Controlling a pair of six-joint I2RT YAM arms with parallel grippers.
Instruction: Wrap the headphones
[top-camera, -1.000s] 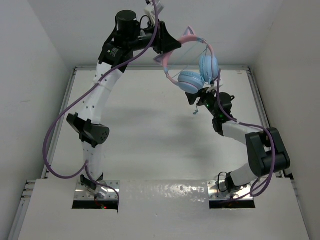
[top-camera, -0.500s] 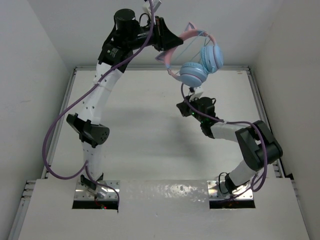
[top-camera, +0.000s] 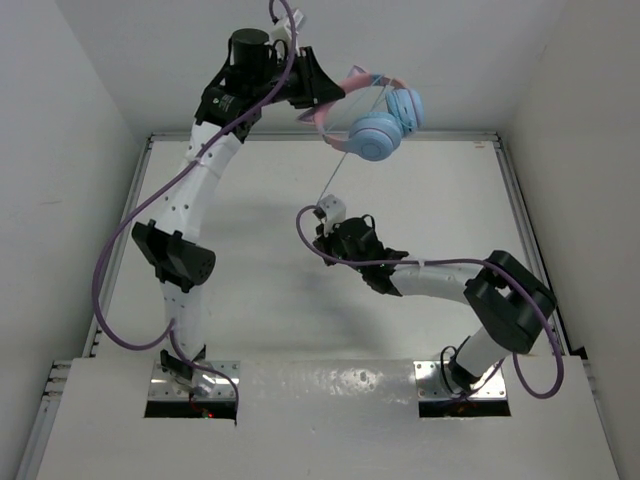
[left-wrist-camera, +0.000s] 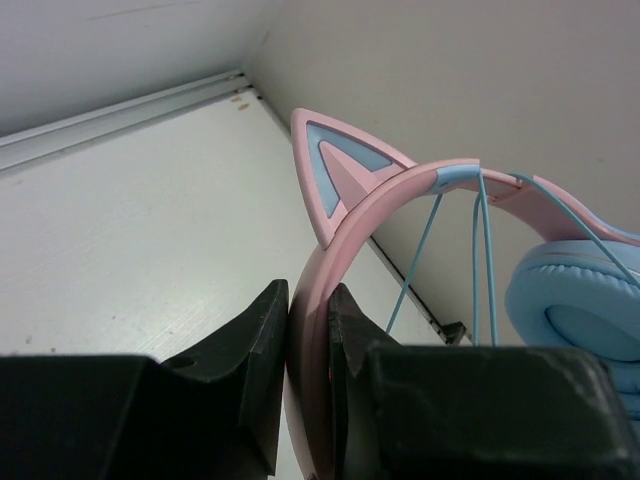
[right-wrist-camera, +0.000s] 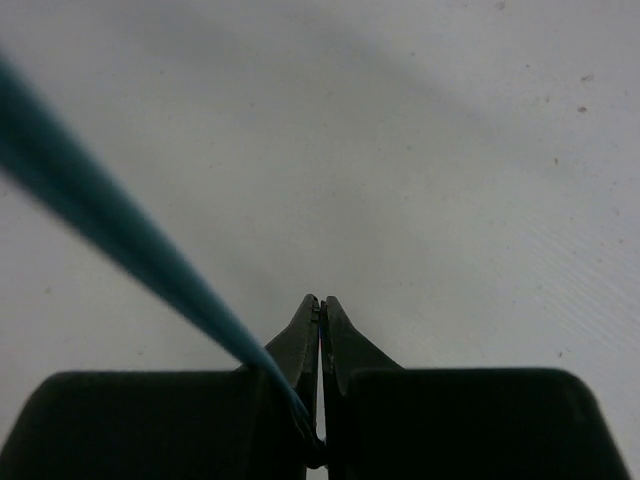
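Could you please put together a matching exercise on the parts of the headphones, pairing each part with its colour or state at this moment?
Things:
1. headband
2. ear cups
3. cable
4. cat ear

States:
A. teal, pulled taut, pinched between the fingers of the right gripper
B. light blue, hanging in mid-air
C. clamped between the fingers of the left gripper
D. pink with a blue centre

Pairs: 1-C, 2-B, 3-A, 4-D
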